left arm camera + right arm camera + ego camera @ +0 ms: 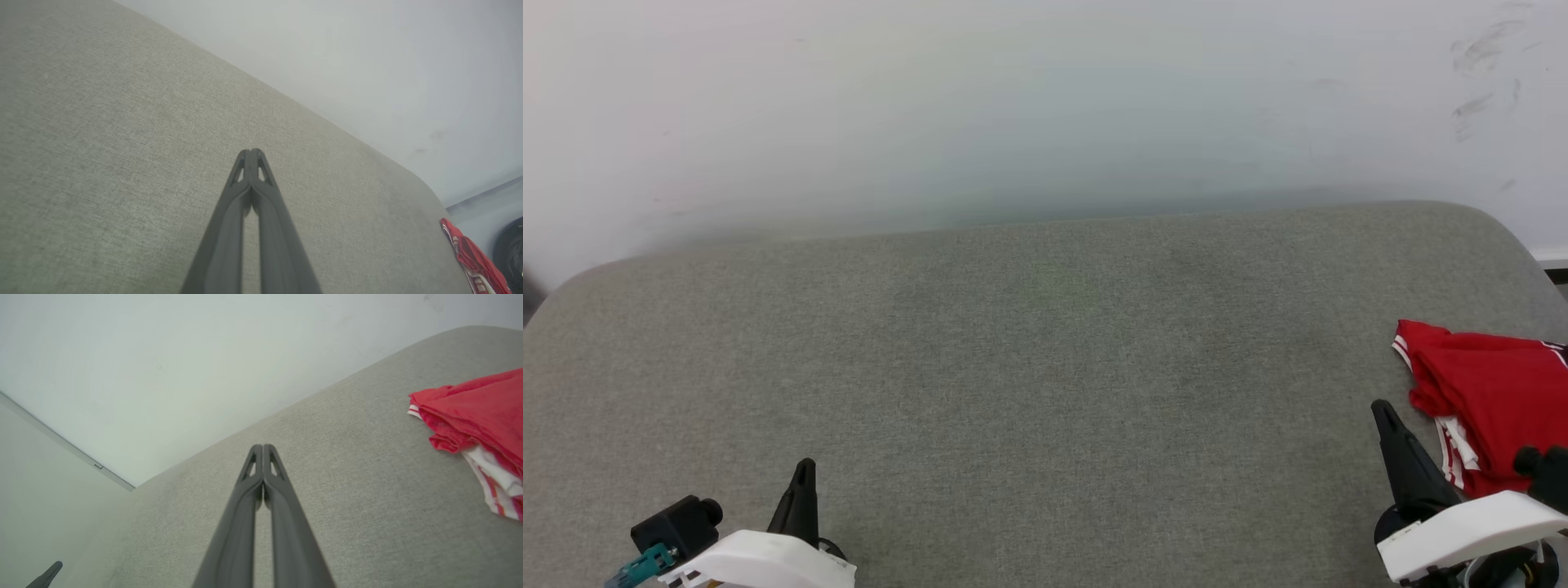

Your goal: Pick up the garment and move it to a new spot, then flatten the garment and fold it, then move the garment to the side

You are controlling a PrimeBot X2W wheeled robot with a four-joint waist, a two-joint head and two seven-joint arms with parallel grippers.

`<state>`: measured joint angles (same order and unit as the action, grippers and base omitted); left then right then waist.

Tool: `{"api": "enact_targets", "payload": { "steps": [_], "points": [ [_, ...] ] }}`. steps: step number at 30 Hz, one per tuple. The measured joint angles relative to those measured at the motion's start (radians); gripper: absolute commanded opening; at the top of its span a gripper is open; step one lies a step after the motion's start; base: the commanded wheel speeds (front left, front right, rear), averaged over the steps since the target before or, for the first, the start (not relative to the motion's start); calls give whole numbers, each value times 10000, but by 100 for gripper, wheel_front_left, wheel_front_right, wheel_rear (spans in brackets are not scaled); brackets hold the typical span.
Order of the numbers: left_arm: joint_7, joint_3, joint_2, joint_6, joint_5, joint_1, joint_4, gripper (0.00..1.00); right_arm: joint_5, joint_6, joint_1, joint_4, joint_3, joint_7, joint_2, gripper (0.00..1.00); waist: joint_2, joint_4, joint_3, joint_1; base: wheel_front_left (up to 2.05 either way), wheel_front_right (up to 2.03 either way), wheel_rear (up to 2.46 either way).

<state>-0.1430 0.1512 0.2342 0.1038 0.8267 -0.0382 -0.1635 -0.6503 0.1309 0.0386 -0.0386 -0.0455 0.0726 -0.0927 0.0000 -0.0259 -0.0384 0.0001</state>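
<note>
Folded red garment (1486, 392) at far right of grey cushion (1045, 367), seemingly already set aside, little left to do; left tool (803, 469) and right tool (1380, 408) clenched, empty.

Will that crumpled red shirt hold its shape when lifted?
Probably not: the red soft-fabric shirt with white striped trim lies in loose folds, so it should droop. Pushed, it would likely bunch on the grey woven cushion.

No text, label, brand, number or sign can be read. The garment (1486, 392) has red-and-white striped trim but no legible lettering. The grey fabric-covered surface (1045, 367) and the pale wall (1045, 106) carry no writing.
</note>
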Motion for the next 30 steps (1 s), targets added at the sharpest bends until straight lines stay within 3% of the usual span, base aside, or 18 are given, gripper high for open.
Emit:
{"api": "enact_targets", "payload": {
  "steps": [30],
  "points": [
    [968, -989, -686, -947, 3218, 532, -318, 0, -3841, 0, -593, -834, -278, 167, 155, 0, 0, 79, 126, 0, 0, 0, 0]
  ]
}}
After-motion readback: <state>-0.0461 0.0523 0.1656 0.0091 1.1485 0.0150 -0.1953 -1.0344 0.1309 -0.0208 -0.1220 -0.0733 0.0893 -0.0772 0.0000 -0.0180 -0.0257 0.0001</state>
